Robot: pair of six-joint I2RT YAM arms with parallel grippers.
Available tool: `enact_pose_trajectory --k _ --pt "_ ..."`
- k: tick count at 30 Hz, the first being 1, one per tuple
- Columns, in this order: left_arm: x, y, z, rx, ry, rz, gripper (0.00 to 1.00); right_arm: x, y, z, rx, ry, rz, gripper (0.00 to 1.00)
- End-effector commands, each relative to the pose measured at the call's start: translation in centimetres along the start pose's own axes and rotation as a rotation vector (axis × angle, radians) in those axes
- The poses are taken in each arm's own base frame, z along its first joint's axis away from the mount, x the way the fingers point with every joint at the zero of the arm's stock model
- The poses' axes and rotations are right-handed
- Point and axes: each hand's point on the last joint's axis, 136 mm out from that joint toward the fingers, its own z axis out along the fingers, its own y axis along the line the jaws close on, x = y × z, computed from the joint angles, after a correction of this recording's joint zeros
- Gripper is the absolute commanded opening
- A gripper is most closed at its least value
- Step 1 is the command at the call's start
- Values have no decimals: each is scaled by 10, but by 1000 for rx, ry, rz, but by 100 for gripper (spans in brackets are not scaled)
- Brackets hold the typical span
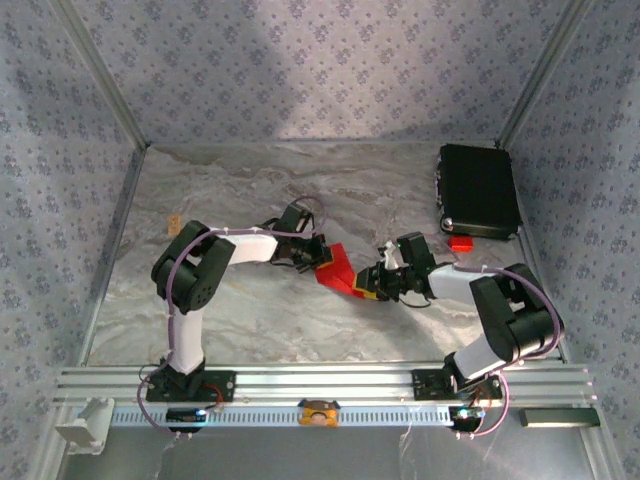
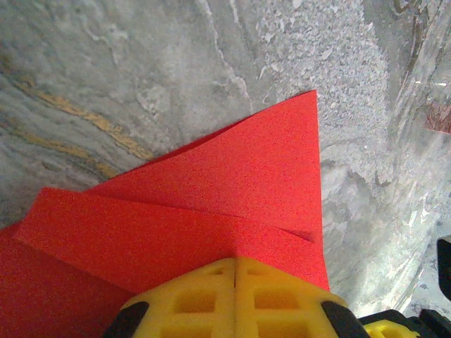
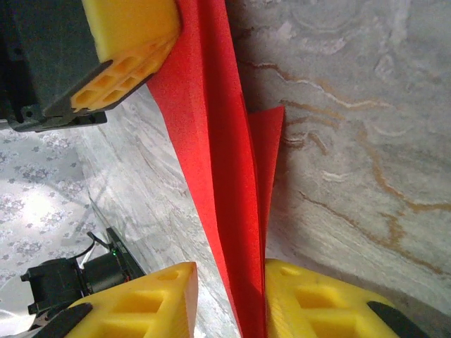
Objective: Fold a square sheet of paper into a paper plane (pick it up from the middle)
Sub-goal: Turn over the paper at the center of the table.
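Note:
The square sheet of paper (image 1: 336, 268) is bright red and folded into a pointed, layered paper plane shape, held off the table between the two arms. My left gripper (image 1: 318, 254) is shut on one edge of it. In the left wrist view its yellow jaws (image 2: 236, 271) meet on the paper (image 2: 232, 190), whose sharp corner points away. My right gripper (image 1: 371, 283) stands open around the paper's other end. In the right wrist view the paper (image 3: 225, 162) lies against the right finger (image 3: 317, 303), with a gap to the left finger (image 3: 144, 303). The left gripper's finger (image 3: 127, 49) pinches the far end.
A black case (image 1: 478, 190) lies at the back right, with a small chunky red piece (image 1: 460, 243) in front of it. A small tan object (image 1: 173, 222) sits near the left wall. Metal frame rails (image 1: 320, 380) run along the near edge.

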Motion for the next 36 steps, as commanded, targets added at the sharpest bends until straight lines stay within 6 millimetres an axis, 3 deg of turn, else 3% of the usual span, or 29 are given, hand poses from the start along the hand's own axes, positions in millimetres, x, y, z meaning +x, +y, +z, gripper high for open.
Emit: enact_pose_trajectory --k 1,9,13,21,25,30,36 --pt "-2 18 2 -60 0 -37 0 -7 7 0 -35 -3 -14 28" --pt "-3 13 -1 -41 -7 -28 4 -6 2 0 -28 4 -5 14" --pt "-5 -3 -10 17 -46 17 10 -5 5 -1 -41 4 -12 6" --pt "-14 -41 -55 52 -196 152 37 -13 16 -18 27 -64 -101 1" --pt "-19 -51 -82 35 -291 203 46 -16 24 -31 138 -122 -228 0" --pt "-26 -42 -115 -42 -420 216 58 -21 36 -51 372 -245 -455 0" --pt "-30 -22 -153 -129 -572 185 70 -37 40 -102 820 -483 -676 0"
